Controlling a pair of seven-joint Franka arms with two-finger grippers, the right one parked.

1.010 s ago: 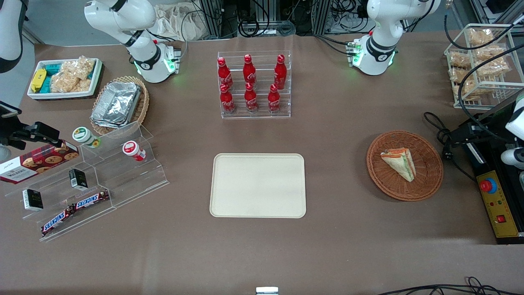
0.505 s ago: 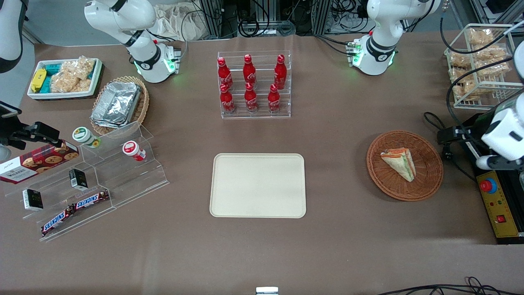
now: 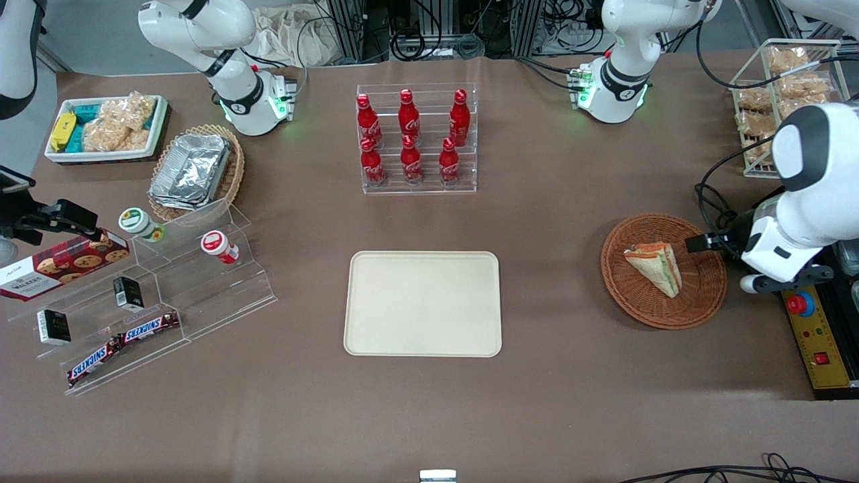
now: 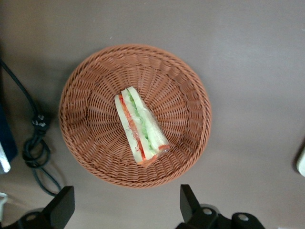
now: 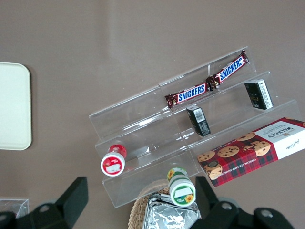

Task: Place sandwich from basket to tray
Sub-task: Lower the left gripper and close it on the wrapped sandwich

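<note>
The hand [image 4: 124,212] hovered spread and empty above the basket [image 3: 704,295]; it should probably straddle the wrapped sandwich's [image 3: 655,267] flat sides before squeezing.

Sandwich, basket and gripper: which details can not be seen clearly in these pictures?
- Sandwich: its underside, hidden against the basket in both views.
- Gripper, open above the basket: its fingers are cut off by the wrist view's edge; in the front view the arm's own body covers part of it.
- Sandwich wrap: any label is too small to see.
</note>
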